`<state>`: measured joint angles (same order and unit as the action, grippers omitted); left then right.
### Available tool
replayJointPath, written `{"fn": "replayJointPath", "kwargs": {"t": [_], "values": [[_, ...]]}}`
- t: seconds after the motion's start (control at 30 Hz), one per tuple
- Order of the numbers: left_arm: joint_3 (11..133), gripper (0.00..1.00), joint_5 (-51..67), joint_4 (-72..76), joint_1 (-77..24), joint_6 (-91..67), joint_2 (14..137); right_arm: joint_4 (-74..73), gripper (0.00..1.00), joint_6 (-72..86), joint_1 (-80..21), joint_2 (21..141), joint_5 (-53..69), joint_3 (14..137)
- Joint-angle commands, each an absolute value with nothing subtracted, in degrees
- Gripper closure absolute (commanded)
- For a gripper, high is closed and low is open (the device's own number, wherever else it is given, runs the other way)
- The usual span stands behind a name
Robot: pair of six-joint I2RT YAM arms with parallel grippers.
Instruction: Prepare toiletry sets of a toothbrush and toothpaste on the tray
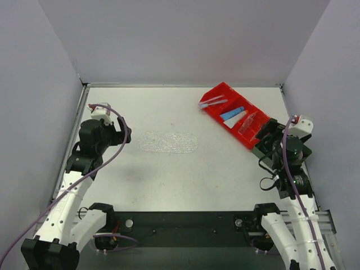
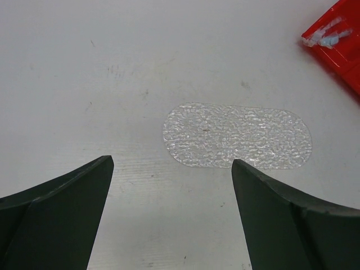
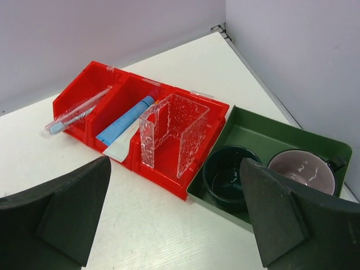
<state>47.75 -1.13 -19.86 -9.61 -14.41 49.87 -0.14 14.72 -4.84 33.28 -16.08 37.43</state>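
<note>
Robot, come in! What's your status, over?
Left pincer and right pincer open, empty. Clear oval tray bare; toothbrushes, blue tube, white tube in red bin. Nothing between bin and tray.

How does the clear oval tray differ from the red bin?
The clear tray is flat and oval; the red bin is walled, rectangular and divided. The clear tray holds nothing; the red bin holds wrapped toothbrushes, a blue tube and a white tube. Both rest on the table.

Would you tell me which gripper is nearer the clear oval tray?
Left. The left gripper is just off the tray's left end; the right gripper is farther off, by the red bin.
</note>
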Motion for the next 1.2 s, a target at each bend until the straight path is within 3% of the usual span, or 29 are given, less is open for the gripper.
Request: {"fn": "replayJointPath", "kwargs": {"t": [0.0,0.1,0.47,0.7,1.17], "values": [[49.4,0.03,2.29,-17.93,-9.84,-14.94,49.13,-10.95,0.12,12.22,-4.39,41.98,-14.24,48.56],[48.61,0.03,0.45,-18.98,-10.02,-13.89,48.34,-18.33,0.21,12.56,-4.39,49.45,-14.06,55.0],[47.11,0.03,-1.85,-19.86,-11.78,-11.16,46.58,-27.68,0.33,15.55,-4.57,67.32,-6.85,70.57],[46.85,0.03,-2.72,-20.13,-12.48,-10.37,46.14,-27.69,0.4,18.28,4.38,67.06,-6.68,62.43],[46.49,0.03,-4.39,-20.65,-14.59,-9.05,46.32,-23.38,0.5,11.43,5.01,77.86,-7.38,59.59]]}}
